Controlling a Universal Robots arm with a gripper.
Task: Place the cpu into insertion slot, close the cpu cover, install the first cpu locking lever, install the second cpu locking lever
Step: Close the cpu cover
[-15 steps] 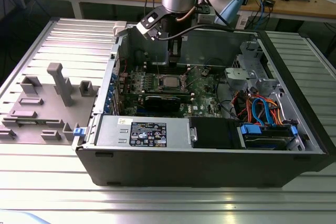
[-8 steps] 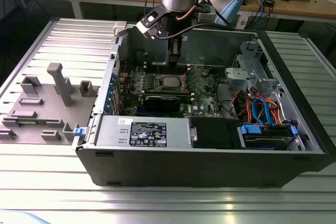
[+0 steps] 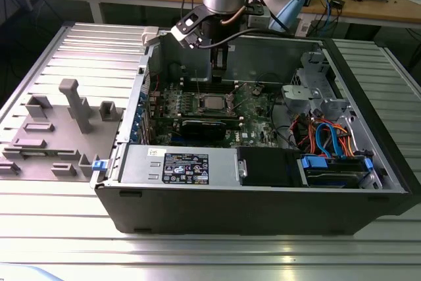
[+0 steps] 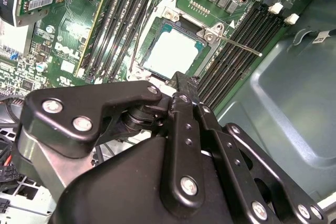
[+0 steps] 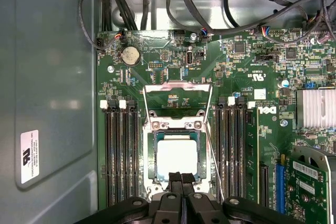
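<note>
Right now your gripper (image 5: 181, 178) has its jaws pressed together, with no gap showing between them, and they hold nothing. Directly past the tips lies the cpu (image 5: 177, 156), seated flat in the slot (image 5: 150, 153) with its silver-grey top facing up. In the first wrist view the tips overlap the chip's nearest edge, though you cannot tell from these views whether they touch it.

Beyond the slot, on the side away from the jaws, the cover (image 5: 177, 87) is swung open on its hinge. Green board (image 5: 252, 77) shows through its square cut-out. A thin wire lever (image 5: 212, 156) runs along one side of the slot, its free end angling out from the rim toward the jaws' side. Banks of black memory slots (image 5: 121, 156) flank the slot on both sides of the jaws.

Further out past the cover you'll find a round coin battery (image 5: 129, 54), and beyond that a bundle of black cables (image 5: 173, 3) along the board's far edge.

In the exterior view you see the arm reaching down into the open case (image 3: 263, 208), with the jaws pointing down at the chip, close above the board.
</note>
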